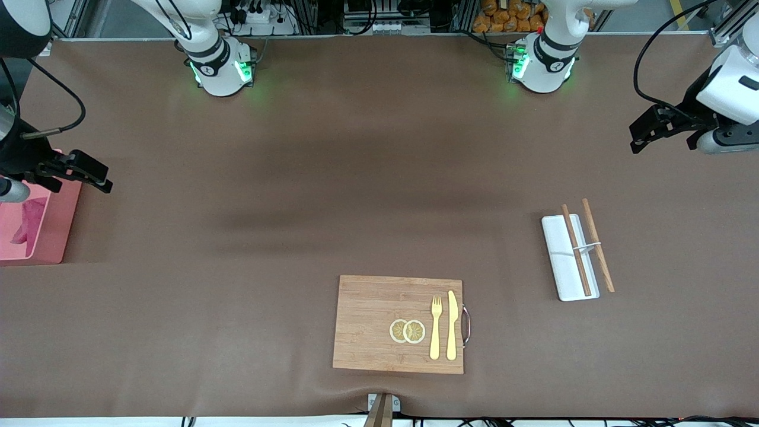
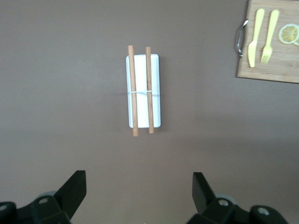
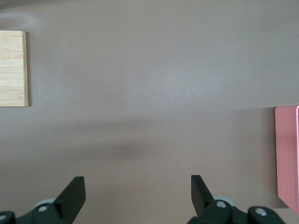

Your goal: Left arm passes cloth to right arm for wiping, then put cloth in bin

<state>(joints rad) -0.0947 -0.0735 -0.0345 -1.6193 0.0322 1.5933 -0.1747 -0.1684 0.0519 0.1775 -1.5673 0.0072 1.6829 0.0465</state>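
The crimson-pink cloth (image 1: pixel 31 224) lies crumpled inside the salmon-pink bin (image 1: pixel 59 237), which stands at the right arm's end of the table. My right gripper (image 1: pixel 102 177) hangs open and empty over the brown table just beside the bin. In the right wrist view its fingers (image 3: pixel 74 191) stand wide apart over bare table, with the bin's wall (image 3: pixel 287 154) at the edge and the cloth hidden. My left gripper (image 1: pixel 635 137) waits open and empty at the left arm's end, its fingers (image 2: pixel 75 186) spread above bare table.
A wooden cutting board (image 1: pixel 379 323) with two lemon slices, a yellow fork and a knife lies near the front camera. A white oblong tray (image 1: pixel 560 261) with two wooden chopsticks (image 2: pixel 134 93) lies toward the left arm's end.
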